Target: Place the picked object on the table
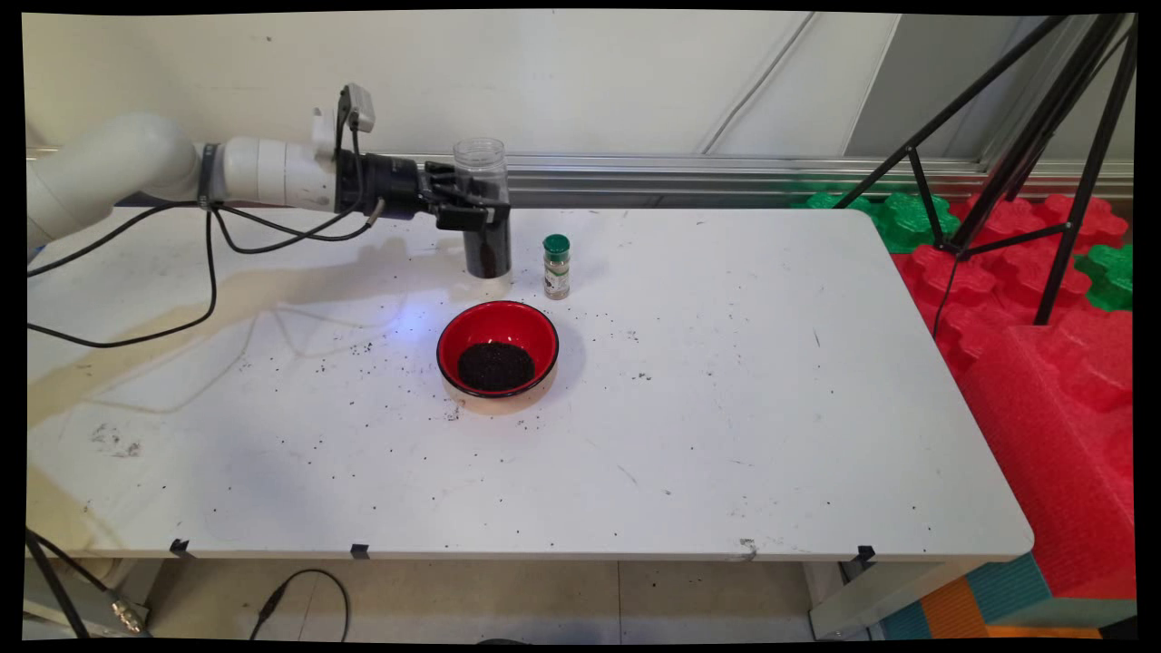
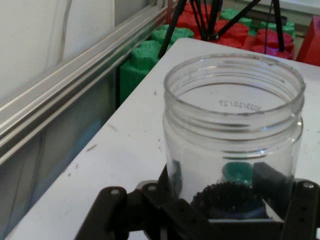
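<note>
A: Nearest the camera, the white table (image 1: 726, 453) is strewn with dark grains. Next comes the red bowl (image 1: 497, 349) with a dark heap in its bottom. A light bump would not slop any over its rim.

B: And behind the bowl?

A: The gripper (image 1: 476, 204) is closed on the clear jar (image 1: 482, 209), one finger on each side at about mid-height. The jar stands upright, with no lid, at the back of the table. Its base looks to be on or just above the surface.

B: What worries you?

A: The open mouth. I judge that a tilt would send the dark contents out, adding to the mess. The plastic wall is smooth, so it might slip in the fingers.

B: Anything close by?

A: A small spice bottle with a green cap (image 1: 556, 266) stands just to the jar's right, near enough that a sideways swing could topple it.

B: What can't you make out?

A: The bottle's label is too small to read. In the hand view the jar's base is cut off, so I cannot tell whether it touches the table. Farthest back, the black tripod (image 1: 1025, 154) runs out of view.
</note>
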{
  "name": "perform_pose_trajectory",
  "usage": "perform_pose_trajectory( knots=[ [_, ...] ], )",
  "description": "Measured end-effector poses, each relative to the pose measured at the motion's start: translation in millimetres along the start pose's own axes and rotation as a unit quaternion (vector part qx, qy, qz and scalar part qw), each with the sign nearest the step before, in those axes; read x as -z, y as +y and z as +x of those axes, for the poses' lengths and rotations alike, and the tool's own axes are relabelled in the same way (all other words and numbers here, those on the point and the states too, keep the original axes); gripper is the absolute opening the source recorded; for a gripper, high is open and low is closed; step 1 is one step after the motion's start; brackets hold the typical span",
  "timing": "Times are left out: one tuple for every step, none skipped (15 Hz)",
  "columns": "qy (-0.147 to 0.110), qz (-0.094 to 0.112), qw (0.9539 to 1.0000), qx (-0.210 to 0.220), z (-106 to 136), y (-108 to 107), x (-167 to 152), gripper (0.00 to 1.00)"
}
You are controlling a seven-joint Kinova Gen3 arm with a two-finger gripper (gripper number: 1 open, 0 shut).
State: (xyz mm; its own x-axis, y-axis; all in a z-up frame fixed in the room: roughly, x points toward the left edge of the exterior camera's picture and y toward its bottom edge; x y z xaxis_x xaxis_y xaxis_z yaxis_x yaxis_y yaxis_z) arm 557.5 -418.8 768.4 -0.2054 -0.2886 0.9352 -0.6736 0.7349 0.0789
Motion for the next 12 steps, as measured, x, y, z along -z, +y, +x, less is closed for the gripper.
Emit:
perform_pose_trajectory(
  knots=[
    [-0.002,0.001,1.0,0.001,-1.5,-1.4,-2.5,0.0],
    [-0.004,0.002,1.0,0.002,-2.9,-2.4,-4.4,0.0],
    [-0.006,0.002,1.0,0.003,-4.4,-3.4,-6.6,0.0],
    [-0.008,0.003,1.0,0.003,-5.9,-4.1,-8.5,0.0],
    [-0.009,0.003,0.9999,0.003,-6.8,-4.4,-9.6,0.0],
    [-0.012,0.004,0.9999,0.002,-8.5,-5.0,-11.7,0.0],
    [-0.014,0.005,0.9999,0.002,-9.9,-5.4,-13.2,0.0],
    [-0.016,0.006,0.9999,0.002,-11.4,-5.7,-15.1,0.0],
    [-0.017,0.006,0.9998,0.001,-12.7,-6.0,-16.9,0.0],
    [-0.018,0.007,0.9998,0.0,-13.7,-6.2,-18.5,0.0],
    [-0.019,0.008,0.9998,-0.002,-14.9,-6.4,-20.2,0.0],
    [-0.02,0.01,0.9997,-0.003,-16.0,-6.7,-21.5,0.0]
  ],
)
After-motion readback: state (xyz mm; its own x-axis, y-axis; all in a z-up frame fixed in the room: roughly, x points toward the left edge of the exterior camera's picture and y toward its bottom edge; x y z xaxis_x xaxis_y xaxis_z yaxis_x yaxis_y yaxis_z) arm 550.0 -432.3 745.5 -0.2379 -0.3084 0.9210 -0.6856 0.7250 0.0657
